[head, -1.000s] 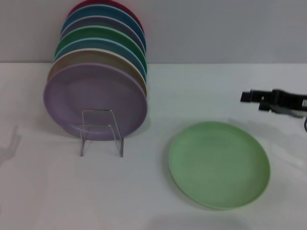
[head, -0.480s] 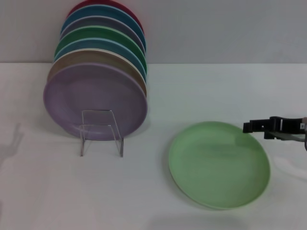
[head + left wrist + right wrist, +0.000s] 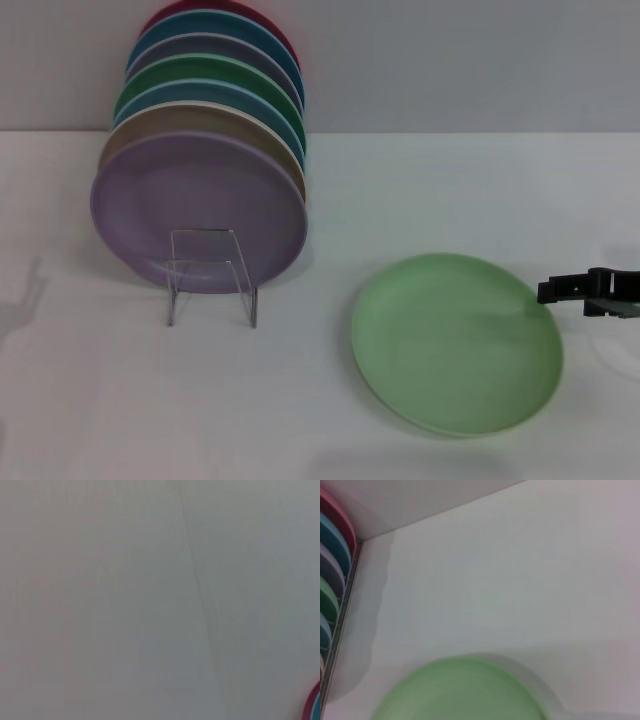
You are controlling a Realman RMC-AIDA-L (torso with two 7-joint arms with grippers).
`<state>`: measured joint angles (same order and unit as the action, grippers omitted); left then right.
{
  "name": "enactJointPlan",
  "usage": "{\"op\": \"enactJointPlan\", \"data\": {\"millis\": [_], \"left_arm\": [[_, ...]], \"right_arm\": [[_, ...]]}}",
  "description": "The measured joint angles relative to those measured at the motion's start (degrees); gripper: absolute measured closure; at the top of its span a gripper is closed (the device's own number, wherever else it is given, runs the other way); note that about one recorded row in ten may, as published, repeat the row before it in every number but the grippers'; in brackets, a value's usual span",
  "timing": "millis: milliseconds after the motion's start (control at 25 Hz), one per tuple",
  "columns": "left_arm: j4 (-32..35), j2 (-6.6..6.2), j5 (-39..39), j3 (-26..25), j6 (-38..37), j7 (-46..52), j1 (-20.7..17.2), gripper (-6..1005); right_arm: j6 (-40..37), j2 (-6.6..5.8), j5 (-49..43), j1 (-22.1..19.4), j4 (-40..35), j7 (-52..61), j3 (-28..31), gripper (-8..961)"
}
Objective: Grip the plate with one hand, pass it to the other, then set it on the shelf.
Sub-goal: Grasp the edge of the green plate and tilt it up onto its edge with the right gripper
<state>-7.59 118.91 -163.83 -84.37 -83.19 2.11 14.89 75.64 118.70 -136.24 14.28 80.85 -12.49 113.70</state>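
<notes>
The light mint-green plate (image 3: 455, 345) lies flat on the white table, right of centre. It also shows in the right wrist view (image 3: 462, 692). My right gripper (image 3: 556, 291) reaches in from the right edge, just beside the plate's far right rim and low over the table. The wire shelf (image 3: 211, 276) stands at the left with a lavender plate (image 3: 198, 208) upright in its front slot. My left gripper is out of view; its wrist view shows mostly white surface.
Several more upright plates (image 3: 215, 85) stand in a row behind the lavender one, back to the wall; their edges show in the right wrist view (image 3: 331, 575). A red plate rim (image 3: 314, 707) shows in the left wrist view. The white table (image 3: 400, 190) meets a grey wall.
My right gripper has come down and nearer, from above the table behind the plate to beside the plate's right rim. The plates and the shelf have not moved.
</notes>
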Motion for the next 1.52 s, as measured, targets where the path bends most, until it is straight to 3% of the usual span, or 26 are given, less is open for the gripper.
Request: {"op": "enactJointPlan", "data": {"millis": [1120,1520], "left_arm": [[-0.47,-0.09,0.0,-0.44,0.58,0.0,0.12,197],[-0.5,-0.09,0.0,-0.41,0.57,0.0,-0.1,197]], "right_arm": [[-2.07,0.22,-2.27,3.8,-7.19,-0.54,-2.51,237],[-1.78,0.22,-2.23,4.07,-7.21,-0.41,-2.61,421]]}}
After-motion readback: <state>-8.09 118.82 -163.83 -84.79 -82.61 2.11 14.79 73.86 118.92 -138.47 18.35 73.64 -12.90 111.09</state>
